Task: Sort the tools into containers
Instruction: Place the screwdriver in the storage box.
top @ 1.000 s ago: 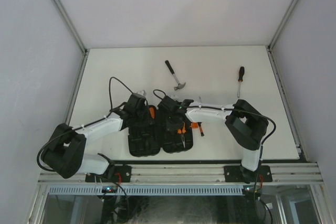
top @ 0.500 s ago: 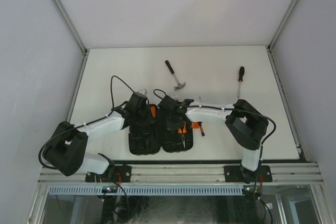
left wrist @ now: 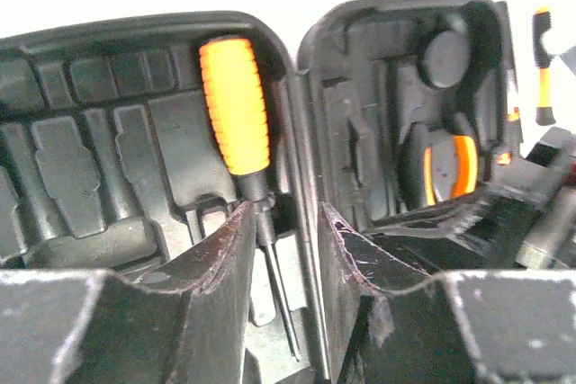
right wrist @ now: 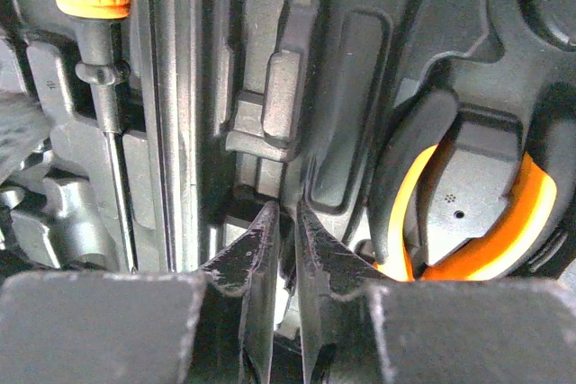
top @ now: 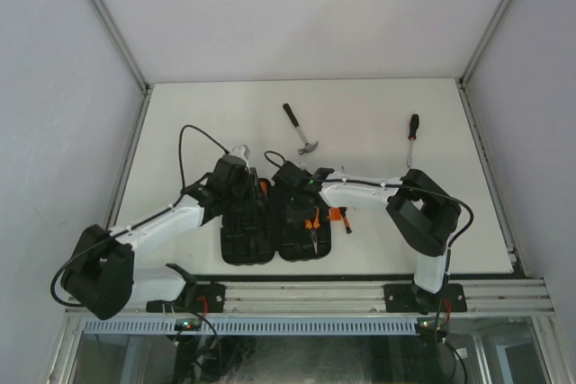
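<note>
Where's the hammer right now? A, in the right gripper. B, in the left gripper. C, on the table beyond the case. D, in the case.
C: the hammer lies on the bare table, past the far end of the open case.

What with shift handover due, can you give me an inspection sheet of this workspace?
Surface: white table, unmarked where visible.
Job's things: tool case open flat; orange-handled screwdriver in its left half; pliers in its right half; hammer, black-handled screwdriver and small orange-handled tool loose on the table.
Clutter: nothing seen.
Grippers: left gripper open, astride the screwdriver's shaft; right gripper almost shut, nothing seen in it.
Cables: black cable arcs behind the left gripper.
Surroundings: white walls; metal rail along the near edge.
</note>
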{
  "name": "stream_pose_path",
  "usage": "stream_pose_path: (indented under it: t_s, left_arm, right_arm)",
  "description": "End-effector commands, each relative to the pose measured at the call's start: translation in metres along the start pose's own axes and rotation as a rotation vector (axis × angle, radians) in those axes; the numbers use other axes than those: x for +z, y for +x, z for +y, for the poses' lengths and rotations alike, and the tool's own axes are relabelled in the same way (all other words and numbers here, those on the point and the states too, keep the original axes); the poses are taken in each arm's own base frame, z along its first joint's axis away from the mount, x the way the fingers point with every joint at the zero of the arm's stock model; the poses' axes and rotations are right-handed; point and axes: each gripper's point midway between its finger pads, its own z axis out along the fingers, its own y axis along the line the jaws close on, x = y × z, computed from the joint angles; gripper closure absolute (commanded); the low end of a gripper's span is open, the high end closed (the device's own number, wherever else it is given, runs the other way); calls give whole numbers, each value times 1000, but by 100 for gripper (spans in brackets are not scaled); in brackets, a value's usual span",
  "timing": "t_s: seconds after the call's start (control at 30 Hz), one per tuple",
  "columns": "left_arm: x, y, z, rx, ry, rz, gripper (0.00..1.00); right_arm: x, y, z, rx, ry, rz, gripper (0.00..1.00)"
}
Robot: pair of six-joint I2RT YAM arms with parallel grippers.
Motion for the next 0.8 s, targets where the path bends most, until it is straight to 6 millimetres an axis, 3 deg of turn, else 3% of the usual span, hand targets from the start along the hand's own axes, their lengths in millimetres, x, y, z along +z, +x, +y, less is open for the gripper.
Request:
stream_pose_path:
  t_s: [0.0,0.1,0.23,0.4,0.67,0.77]
  left_arm:
    - [-23,-26,-18,37,76,-106,61]
    - [-30,-29,-20,42,89,-122,60]
    - [-32,-24,-15,43,73,-112,62]
    - [-31,-14,-6,36,55,-95,63]
    - [-25,-3,-4,57,46,-61,68]
    - [-22,2,-6,78,34,-43,70]
  right_arm:
    - [-9,-14,12,5,-70,-32,87]
    - [-12,-19,14,2,-79,-40,86]
    - [-27,-38,26,1,-115,-94,86]
    - [-47,-55,27,4,-126,-171,85]
    - [-74,-67,11,32,-82,-286,85]
    - [-77,-59,-5,67,-69,-314,86]
